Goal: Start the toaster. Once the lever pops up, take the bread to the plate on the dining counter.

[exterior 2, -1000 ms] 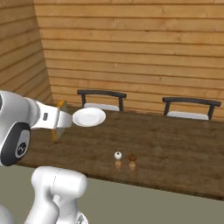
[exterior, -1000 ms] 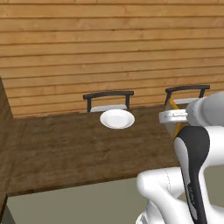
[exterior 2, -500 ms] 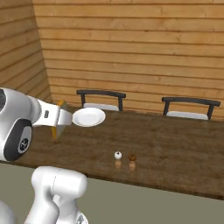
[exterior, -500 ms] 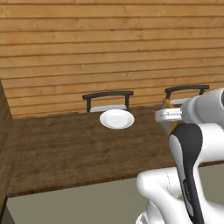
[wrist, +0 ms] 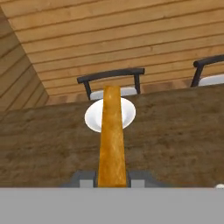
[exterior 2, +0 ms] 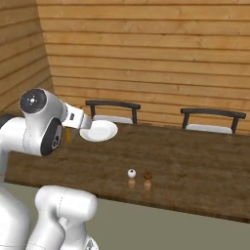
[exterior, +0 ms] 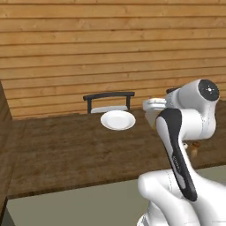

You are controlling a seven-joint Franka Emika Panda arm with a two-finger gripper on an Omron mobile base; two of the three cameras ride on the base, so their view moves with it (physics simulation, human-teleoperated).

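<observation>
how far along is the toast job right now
Toasting looks finished: the bread is already out, pinched edge-on between the fingers. Carrying is in hand, with the slice over the dining counter, lined up with the plate. Left: set it on the plate.

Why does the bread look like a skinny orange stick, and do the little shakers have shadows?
Hand view: the bread is seen edge-on, so just its crust shows, over the plate. Right base view: the shakers have faint reflections on the dining counter, no sharp shadows.
</observation>
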